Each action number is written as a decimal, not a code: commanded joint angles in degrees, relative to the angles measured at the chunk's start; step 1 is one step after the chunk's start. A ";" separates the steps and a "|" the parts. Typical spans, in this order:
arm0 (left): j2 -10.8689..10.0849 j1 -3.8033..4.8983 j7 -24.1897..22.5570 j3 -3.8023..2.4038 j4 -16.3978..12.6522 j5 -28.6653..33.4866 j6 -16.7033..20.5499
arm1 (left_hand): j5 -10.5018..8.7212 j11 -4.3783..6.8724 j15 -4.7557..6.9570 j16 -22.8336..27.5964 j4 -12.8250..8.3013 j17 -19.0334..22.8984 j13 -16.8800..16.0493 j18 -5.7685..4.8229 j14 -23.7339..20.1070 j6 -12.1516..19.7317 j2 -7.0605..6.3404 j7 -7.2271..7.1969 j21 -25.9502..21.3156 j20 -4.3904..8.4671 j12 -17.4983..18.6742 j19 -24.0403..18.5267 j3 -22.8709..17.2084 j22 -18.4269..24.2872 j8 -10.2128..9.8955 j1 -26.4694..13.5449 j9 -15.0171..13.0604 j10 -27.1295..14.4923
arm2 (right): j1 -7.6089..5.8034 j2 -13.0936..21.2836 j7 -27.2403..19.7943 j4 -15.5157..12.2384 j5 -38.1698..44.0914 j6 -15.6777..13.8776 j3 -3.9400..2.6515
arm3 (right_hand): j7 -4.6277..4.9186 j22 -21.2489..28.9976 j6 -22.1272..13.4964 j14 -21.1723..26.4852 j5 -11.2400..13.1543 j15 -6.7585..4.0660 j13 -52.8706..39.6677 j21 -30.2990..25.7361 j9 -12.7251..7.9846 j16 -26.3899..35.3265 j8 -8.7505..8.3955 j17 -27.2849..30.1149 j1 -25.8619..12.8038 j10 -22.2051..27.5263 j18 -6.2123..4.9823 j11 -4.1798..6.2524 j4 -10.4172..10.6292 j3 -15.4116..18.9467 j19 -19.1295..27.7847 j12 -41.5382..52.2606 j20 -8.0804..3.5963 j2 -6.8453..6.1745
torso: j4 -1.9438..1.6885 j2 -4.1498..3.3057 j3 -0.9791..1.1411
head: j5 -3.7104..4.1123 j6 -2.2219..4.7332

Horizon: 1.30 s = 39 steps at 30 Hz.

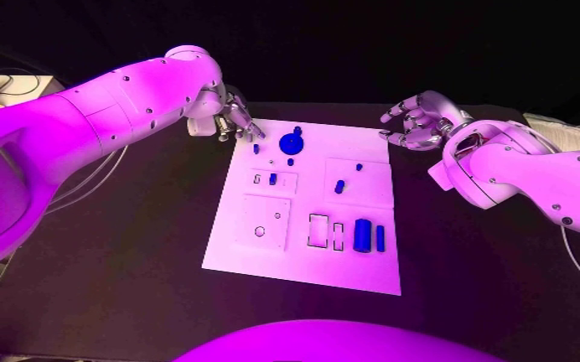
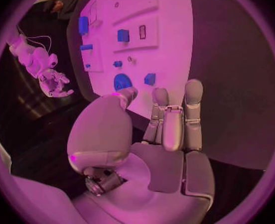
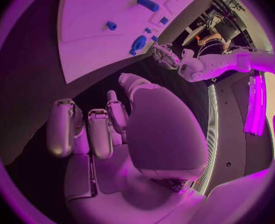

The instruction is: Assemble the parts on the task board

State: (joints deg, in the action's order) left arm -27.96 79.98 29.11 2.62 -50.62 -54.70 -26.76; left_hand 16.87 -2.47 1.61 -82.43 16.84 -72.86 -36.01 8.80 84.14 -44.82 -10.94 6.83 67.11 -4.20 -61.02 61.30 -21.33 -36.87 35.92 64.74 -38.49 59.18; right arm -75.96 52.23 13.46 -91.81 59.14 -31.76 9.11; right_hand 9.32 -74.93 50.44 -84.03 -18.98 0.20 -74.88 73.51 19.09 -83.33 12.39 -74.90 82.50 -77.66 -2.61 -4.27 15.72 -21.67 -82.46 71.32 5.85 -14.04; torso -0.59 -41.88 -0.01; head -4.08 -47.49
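Note:
The white task board (image 1: 242,245) lies in the middle of the black table. A round blue part (image 1: 292,141) sits near its far edge, small blue parts (image 1: 339,185) are scattered mid-board, and two blue cylinders (image 1: 363,230) lie near the front right. My left hand (image 1: 230,121) hovers at the board's far left corner, fingers apart, holding nothing. My right hand (image 1: 417,123) hangs just off the far right corner, fingers loosely spread and empty. The left wrist view shows the left hand's fingertips over the board's edge, short of the round part (image 2: 121,81). The right wrist view shows the right hand (image 3: 112,129) beside the board (image 3: 94,30).
The board has recessed slots (image 1: 320,230) and a small hole (image 1: 260,230) toward its front. A pale object (image 1: 24,85) stands at the table's far left and another (image 1: 550,123) at the far right. Cables (image 1: 97,173) trail under my left arm.

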 commanded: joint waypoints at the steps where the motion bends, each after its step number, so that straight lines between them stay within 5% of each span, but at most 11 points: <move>1: 0.39 -0.11 0.16 0.07 0.18 -0.31 -2.59 | -0.24 -0.01 -0.43 -0.09 -0.01 0.06 0.05 0.70 -0.06 0.38 0.04 -0.03 -0.28 -0.44 -0.34 0.02 0.27 0.05 -0.30 -0.65 0.05 -0.23 | 0.03 -0.07 -0.66 -0.08 0.36 0.14 0.00 | -0.04 -6.35 -0.47 -3.12 -0.34 -0.34 -0.09 -0.10 0.03 0.29 0.20 -5.62 -0.23 0.27 -1.09 0.11 -0.04 -0.41 0.23 -0.12 -0.02 -0.42 | 0.06 -0.01 0.03 | -0.01 -0.01; 22: 1.35 -0.75 0.24 0.58 1.49 -0.13 -3.20 | -0.05 0.00 -0.47 -0.24 -0.20 -0.08 -0.06 0.70 -0.08 0.32 1.13 -0.03 -0.22 -0.55 -0.62 0.02 0.18 -0.10 -0.38 -0.03 0.43 -0.37 | 0.03 -0.18 -0.63 -0.11 0.36 0.15 0.00 | -0.04 -6.35 -0.47 -3.12 -0.34 -0.34 -0.09 -0.10 0.03 0.29 0.20 -5.62 -0.23 0.27 -1.09 0.11 -0.04 -0.41 0.23 -0.12 -0.02 -0.42 | 0.06 -0.02 0.01 | 0.11 -0.40; 39: 1.38 -0.86 0.29 0.71 1.24 0.74 -3.54 | 0.43 0.57 -0.04 -0.75 -0.46 -0.68 -0.49 0.58 0.13 -1.08 2.64 -0.71 0.40 -0.43 -1.45 0.54 -1.26 -1.17 0.58 4.18 0.89 0.05 | 0.02 -0.17 -0.57 -0.14 0.36 0.16 0.00 | -0.04 -6.35 -0.47 -3.12 -0.34 -0.34 -0.09 -0.10 0.03 0.29 0.20 -5.62 -0.23 0.27 -1.09 0.11 -0.04 -0.41 0.23 -0.12 -0.02 -0.42 | 0.01 -0.01 0.00 | 0.15 -0.68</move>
State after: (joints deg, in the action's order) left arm -26.73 79.12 29.43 3.34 -49.22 -54.63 -29.38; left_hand 17.13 -2.34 1.41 -82.88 16.44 -73.49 -36.46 8.80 83.93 -45.56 -8.30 6.10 67.12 -4.43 -62.14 61.53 -22.39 -37.99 36.26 68.60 -37.64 59.31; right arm -75.96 52.10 13.44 -91.86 59.15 -31.77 9.11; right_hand 9.32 -74.90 50.45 -84.03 -18.98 0.20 -74.88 73.51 19.09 -83.33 12.40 -74.94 82.50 -77.66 -2.61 -4.27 15.72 -21.67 -82.46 71.32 5.85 -14.04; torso -0.62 -41.87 -0.01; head -3.91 -48.11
